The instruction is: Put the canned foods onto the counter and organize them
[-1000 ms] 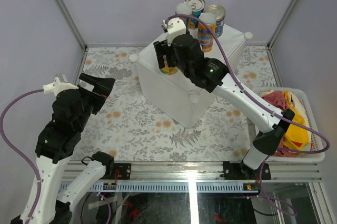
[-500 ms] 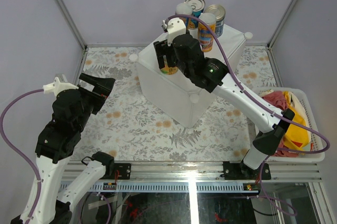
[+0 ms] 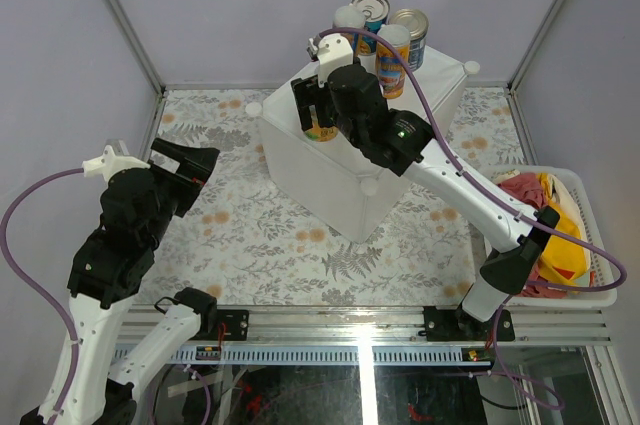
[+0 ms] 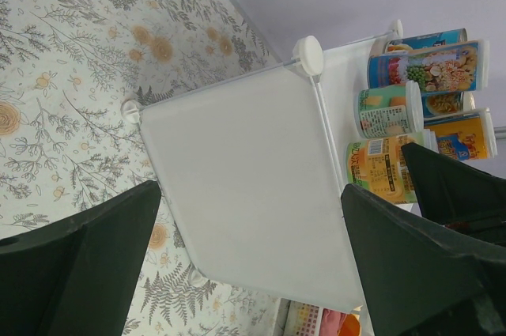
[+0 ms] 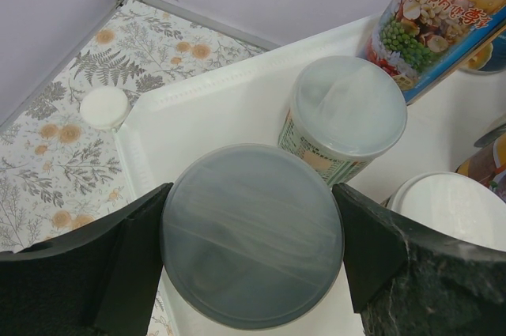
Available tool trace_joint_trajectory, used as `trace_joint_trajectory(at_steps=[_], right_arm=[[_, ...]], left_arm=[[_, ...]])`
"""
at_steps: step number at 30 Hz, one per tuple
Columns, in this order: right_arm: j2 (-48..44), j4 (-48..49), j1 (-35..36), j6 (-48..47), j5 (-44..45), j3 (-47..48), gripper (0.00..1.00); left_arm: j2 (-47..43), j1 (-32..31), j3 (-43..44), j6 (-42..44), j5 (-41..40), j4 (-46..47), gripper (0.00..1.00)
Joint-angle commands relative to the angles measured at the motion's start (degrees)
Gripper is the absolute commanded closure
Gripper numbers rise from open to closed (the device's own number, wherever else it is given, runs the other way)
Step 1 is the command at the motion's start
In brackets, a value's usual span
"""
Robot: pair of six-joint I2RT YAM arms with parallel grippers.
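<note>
Pinching the upright can (image 5: 251, 233) on the bench (image 5: 221, 115), upper middle of the frame, the right tool (image 3: 321, 108) reaches it from the side.

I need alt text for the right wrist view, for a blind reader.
The right pincer grips a clear-lidded can standing on the white counter. A second lidded can and a can with peas on its label are behind it.

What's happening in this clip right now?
The right hand grips a clear-lidded can from both sides, standing it near a corner of the white counter. Several other cans are already grouped at the counter's far end. The left hand hangs open over the floral table, holding nothing.
</note>
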Motion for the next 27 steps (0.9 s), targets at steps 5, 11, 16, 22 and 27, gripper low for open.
trace_joint_trajectory(at_steps=[5, 11, 16, 22, 27], right_arm=[[-3.4, 4.5, -0.3, 0.3, -0.3, 2.6, 0.14], [-3.5, 4.7, -0.3, 0.2, -0.3, 2.5, 0.13], [-3.5, 4.9, -0.3, 0.1, 0.0, 2.4, 0.11], [-3.6, 5.0, -0.3, 0.0, 0.0, 2.5, 0.11], [-3.7, 5.1, -0.3, 0.0, 0.0, 2.5, 0.11]], left_arm=[[0.1, -0.3, -0.1, 1.3, 1.0, 3.2, 0.02], [0.0, -0.3, -0.2, 1.2, 1.1, 3.1, 0.02], [0.0, -0.3, -0.1, 1.2, 1.1, 3.0, 0.02], [0.0, -0.3, -0.2, 1.2, 1.1, 3.0, 0.02], [-0.1, -0.3, -0.3, 1.1, 1.1, 3.0, 0.02]])
